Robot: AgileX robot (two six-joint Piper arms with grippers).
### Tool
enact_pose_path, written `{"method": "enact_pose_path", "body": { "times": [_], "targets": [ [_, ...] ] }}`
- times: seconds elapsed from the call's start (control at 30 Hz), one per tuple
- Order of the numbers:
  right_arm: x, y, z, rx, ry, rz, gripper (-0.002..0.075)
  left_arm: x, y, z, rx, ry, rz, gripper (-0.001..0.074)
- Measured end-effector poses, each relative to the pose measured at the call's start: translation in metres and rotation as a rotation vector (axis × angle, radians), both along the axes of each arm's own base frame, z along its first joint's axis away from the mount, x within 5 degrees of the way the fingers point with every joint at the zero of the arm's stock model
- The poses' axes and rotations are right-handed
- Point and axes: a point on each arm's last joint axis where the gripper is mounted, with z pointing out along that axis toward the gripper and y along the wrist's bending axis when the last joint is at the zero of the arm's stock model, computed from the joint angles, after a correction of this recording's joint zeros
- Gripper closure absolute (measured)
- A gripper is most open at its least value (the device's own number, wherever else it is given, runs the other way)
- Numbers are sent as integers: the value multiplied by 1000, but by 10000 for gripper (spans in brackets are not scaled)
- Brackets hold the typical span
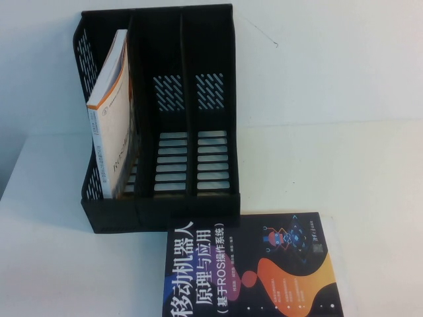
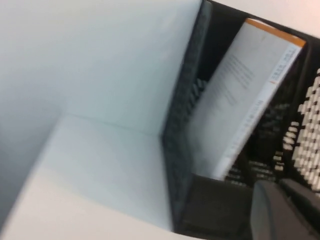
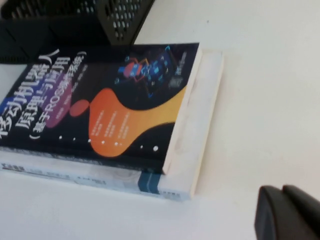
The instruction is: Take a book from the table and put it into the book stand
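On the left of the desk (image 1: 53, 264), the black book stand (image 1: 158, 119) is standing with 3 compartments; its leftmost compartment is holding a white-and-orange book (image 1: 114, 115) that is leaning against the divider on its right, while the other 2 compartments are showing only their slotted walls. The left pincer (image 2: 285, 210) is not appearing in the high view; in its own wrist view only a dark edge of it is showing, just in front of the stand's front panel, so I cannot tell whether it is open or closed.

Moving rightward, the dark-covered book (image 1: 254, 271) is lying flat on the desk just in front of the stand's middle and right compartments, its near end running out of the high view; the right wrist view shows it is resting on top of a second, paler book (image 3: 200, 125), with a white strip of the lower one sticking out beyond its long edge. The cover title is running across the book's width, while the length seems to be running across the desk, roughly parallel to the stand's front.

The right pincer (image 3: 290, 212) is hovering off the stack's outer corner, apart from it; only a dark tip is visible, so its state cannot be told either. Judging by this, the right arm is the nearer one to the flat book.
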Motion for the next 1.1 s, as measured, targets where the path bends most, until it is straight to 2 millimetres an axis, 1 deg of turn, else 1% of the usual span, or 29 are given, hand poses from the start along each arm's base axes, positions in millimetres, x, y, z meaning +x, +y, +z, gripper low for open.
{"method": "enact_pose_path", "body": {
  "times": [0.07,0.17,0.23,0.3,0.4,0.47,0.57,0.6,0.83,1.1],
  "targets": [
    [-2,0,-8,42,26,-16,727,0,4,-6,67,-28,38,736],
    [-4,-5,-10,68,-12,-94,727,-2,7,-14,201,-54,70,736],
    [-6,-9,-9,85,-54,-160,727,-2,7,-17,317,-37,57,736],
    [-9,-14,-10,97,-95,-236,727,-3,6,-22,371,14,32,736],
    [-10,-19,-15,106,-153,-333,727,-4,6,-33,370,120,14,736],
    [-8,-21,-25,85,-173,-379,727,-6,7,-38,362,185,13,736],
    [-3,-23,-42,22,-205,-395,727,-6,9,-39,373,200,29,736],
    [-3,-24,-44,-1,-218,-390,727,-6,9,-39,377,200,32,736],
    [-2,-24,-44,-118,-258,-342,727,-6,10,-39,376,202,36,737],
    [-2,-24,-44,-169,-270,-317,727,-6,10,-39,378,203,37,738]
  ]
}}
